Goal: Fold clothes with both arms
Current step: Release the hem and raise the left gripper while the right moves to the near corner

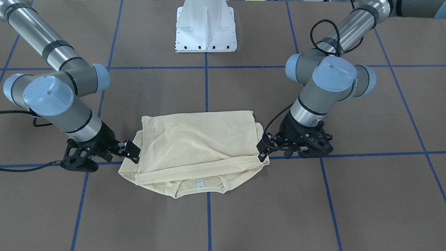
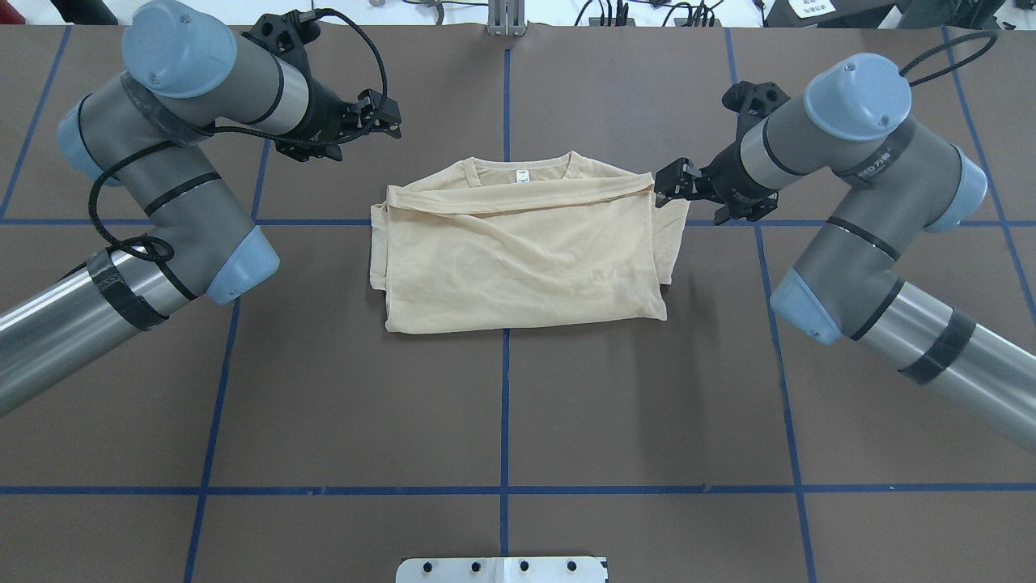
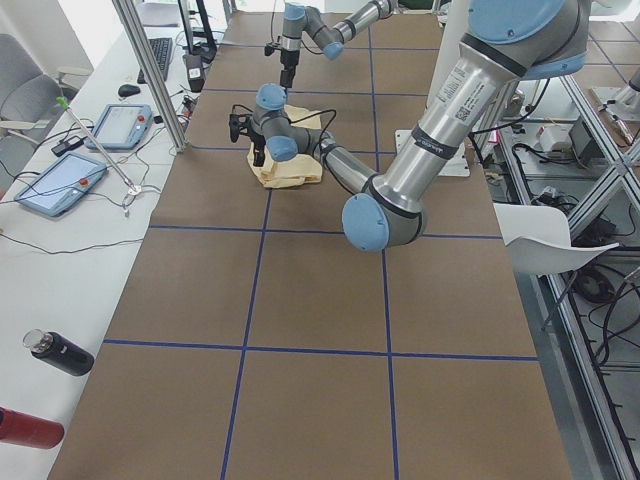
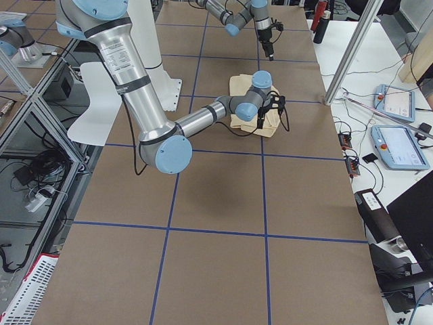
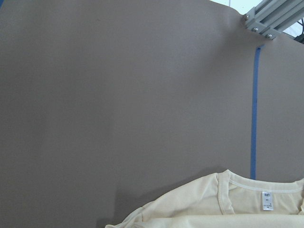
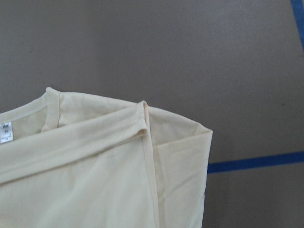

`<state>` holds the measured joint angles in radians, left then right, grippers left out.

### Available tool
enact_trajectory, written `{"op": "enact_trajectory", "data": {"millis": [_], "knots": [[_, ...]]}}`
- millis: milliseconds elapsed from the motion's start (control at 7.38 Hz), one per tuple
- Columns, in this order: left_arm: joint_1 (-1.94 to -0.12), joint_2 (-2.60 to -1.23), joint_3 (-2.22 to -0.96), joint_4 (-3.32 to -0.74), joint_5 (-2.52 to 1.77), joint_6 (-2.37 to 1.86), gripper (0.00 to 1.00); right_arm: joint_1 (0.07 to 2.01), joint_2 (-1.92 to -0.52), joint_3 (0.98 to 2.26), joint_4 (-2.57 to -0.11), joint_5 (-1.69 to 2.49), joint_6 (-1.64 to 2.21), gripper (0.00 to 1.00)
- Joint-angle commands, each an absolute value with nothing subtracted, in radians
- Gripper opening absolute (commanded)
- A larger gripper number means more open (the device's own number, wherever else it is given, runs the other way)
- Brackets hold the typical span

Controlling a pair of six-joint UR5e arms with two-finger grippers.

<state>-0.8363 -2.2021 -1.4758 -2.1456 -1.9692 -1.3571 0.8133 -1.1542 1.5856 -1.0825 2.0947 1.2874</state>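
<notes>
The pale cream-yellow shirt [image 1: 195,143] lies folded in a rough rectangle on the brown table, also in the overhead view [image 2: 518,259]. Its neck opening and white label [image 2: 522,174] face away from the robot's base. No print shows. My left gripper [image 2: 387,117] is open and empty, near the shirt's far left corner. My right gripper [image 2: 668,185] is open and empty, right beside the shirt's far right corner. The left wrist view shows mostly bare table, with the shirt's collar [image 5: 223,190] and label at the bottom, and the right wrist view the shirt's corner [image 6: 142,123], collar and label; no fingers show in either.
The white pedestal base [image 1: 205,28] stands behind the shirt on the robot's side. Blue tape lines [image 2: 505,405] grid the brown table. An aluminium post [image 2: 502,16] stands at the far edge. Tablets [image 3: 120,125] and bottles [image 3: 60,352] lie on a side table.
</notes>
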Motion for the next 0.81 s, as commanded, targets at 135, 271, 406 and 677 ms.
{"op": "enact_trajectory", "data": {"millis": [135,271,406,677], "knots": [[-0.834,-2.203,-1.505,-2.126,-1.953,-1.391,1.0,0.645,-1.193,1.638,-1.083,2.007,1.411,1.0],[-0.834,-2.203,-1.505,-2.125,-1.953,-1.391,1.0,0.62,-1.193,1.634,-1.085,1.996,1.411,0.99],[-0.834,-2.201,-1.503,-2.125,-1.953,-1.391,1.0,0.617,-1.193,1.637,-1.103,1.996,1.411,0.99],[-0.834,-2.201,-1.505,-2.125,-1.953,-1.391,0.99,0.611,-1.187,1.643,-1.141,1.999,1.411,0.83]]}}
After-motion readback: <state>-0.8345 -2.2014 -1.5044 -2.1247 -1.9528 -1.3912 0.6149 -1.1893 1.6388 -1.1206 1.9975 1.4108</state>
